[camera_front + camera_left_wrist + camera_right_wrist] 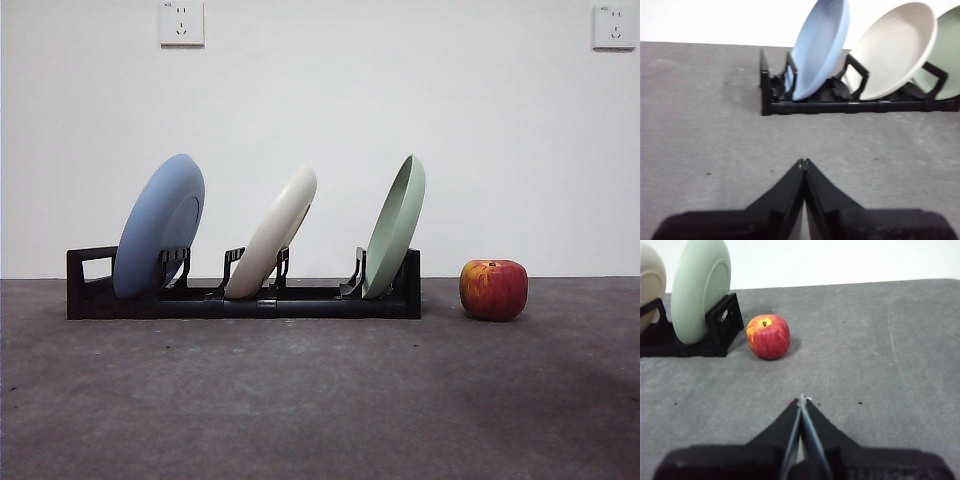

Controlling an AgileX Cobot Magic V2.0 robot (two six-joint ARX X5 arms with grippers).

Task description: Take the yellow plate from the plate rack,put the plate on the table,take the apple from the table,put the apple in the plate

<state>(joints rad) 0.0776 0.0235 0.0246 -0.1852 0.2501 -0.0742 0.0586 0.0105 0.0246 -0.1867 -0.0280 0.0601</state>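
Yellow plate (272, 234) leans in the middle slot of the plate rack (240, 300), with the blue plate (160, 238) at its 9 o'clock and the pale green plate (395, 226) at its 3 o'clock; the apple (493, 289) sits on the counter (320, 400) just beyond the rack's green-plate end. Both pincers, left (803, 162) and right (802, 399), are clenched and empty, well short of everything. Neighbouring plates crowd the slot, so a careless lift could knock one or drag the rack. Only the left wrist view shows the yellow plate's face; only the right wrist view shows the apple's stem dimple.
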